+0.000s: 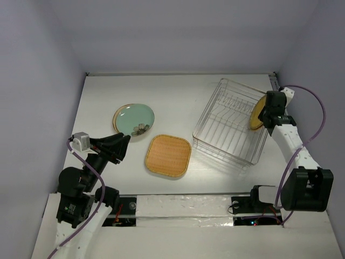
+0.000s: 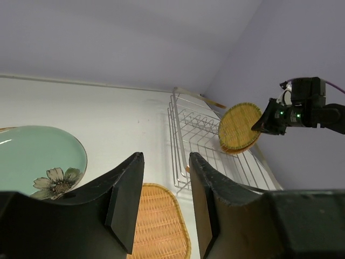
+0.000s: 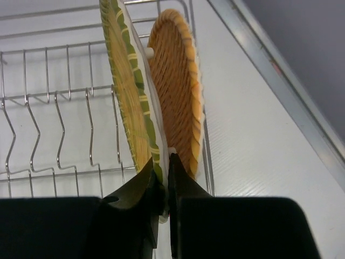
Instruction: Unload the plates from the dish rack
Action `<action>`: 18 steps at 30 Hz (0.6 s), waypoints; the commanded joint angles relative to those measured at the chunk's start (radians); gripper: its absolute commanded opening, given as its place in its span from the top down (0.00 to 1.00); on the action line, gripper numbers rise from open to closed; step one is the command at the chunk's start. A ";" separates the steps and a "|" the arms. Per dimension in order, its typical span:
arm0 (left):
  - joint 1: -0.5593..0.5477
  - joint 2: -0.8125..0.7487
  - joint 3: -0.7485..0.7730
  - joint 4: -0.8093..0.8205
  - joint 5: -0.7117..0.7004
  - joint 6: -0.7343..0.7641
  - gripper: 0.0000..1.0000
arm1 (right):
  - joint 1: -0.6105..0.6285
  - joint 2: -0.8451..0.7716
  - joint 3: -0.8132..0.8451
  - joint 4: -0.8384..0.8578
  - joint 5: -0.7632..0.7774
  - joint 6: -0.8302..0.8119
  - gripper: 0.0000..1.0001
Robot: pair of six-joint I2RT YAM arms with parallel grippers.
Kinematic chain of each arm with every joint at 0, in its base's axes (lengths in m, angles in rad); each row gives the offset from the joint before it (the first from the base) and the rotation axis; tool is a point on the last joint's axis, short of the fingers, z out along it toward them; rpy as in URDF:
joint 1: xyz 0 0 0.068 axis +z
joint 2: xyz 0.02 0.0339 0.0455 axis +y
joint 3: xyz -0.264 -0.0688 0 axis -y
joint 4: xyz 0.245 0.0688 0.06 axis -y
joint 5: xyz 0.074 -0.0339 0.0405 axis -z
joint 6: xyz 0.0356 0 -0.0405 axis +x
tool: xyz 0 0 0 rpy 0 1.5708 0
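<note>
Round woven plate (image 1: pixel 255 116) is pinched at the rim by right fingers (image 3: pixel 141 197) over dish rack (image 1: pixel 229 127), counter's right edge; to be lifted straight, clear of tines; left fingers (image 2: pixel 124 194) parted, empty

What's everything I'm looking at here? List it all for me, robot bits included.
pale green plate: one, green with a flower print, left side of the table, lying on another plate.
lower plate: one, only a cream rim shows, under the green one.
square woven plate: one, orange, flat, mid-table.
round woven plate: yellow-orange, upright at the rack's right end; an orange woven disc behind it may be a second.
dish rack: one, silver wire, right side.
table: one, white.
left tool: black, open, above the table.
right tool: black, shut on the round woven plate.
</note>
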 commanded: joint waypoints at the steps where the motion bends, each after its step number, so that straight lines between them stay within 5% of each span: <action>1: -0.008 -0.006 0.002 0.031 -0.008 -0.006 0.64 | 0.007 -0.088 0.093 0.037 0.009 -0.005 1.00; 18: -0.008 0.018 0.001 0.030 -0.013 -0.009 0.63 | 0.166 -0.216 0.356 -0.156 -0.047 -0.108 1.00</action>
